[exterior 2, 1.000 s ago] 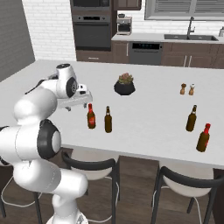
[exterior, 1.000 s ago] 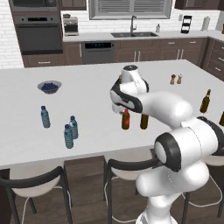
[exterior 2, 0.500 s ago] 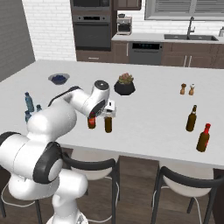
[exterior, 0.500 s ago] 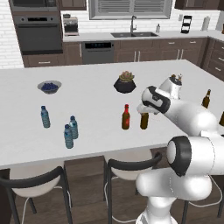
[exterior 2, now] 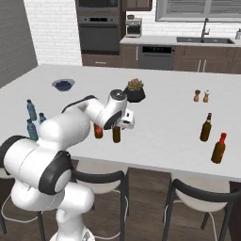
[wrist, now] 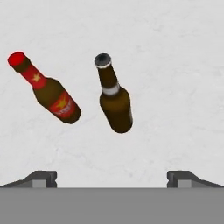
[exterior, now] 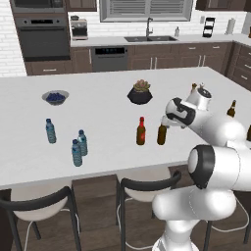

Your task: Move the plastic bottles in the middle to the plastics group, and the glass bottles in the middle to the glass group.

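Two glass bottles stand side by side in the middle of the white island: a reddish-brown one with a red top [exterior: 141,131] [wrist: 50,94] and an olive-amber one [exterior: 162,133] [wrist: 114,103]. My gripper [wrist: 113,177] [exterior 2: 121,126] hangs open just above them, closest to the amber bottle, touching neither. In the right base view the arm partly hides the red-topped bottle [exterior 2: 98,132]. Three small blue-capped plastic bottles [exterior: 50,131] [exterior: 82,142] [exterior: 76,153] stand together at the left as the plastics group. The glass group, two dark bottles [exterior 2: 205,128] [exterior 2: 219,148], stands at the right.
A bowl of dark berries [exterior: 55,97] sits at the far left and a potted plant [exterior: 140,93] behind the middle bottles. Two small shakers [exterior 2: 196,95] stand at the far right. Stools [exterior: 147,184] line the island's near edge.
The arm has shifted a little to the right above the two middle bottles. The jaws stayed open and no bottle moved.
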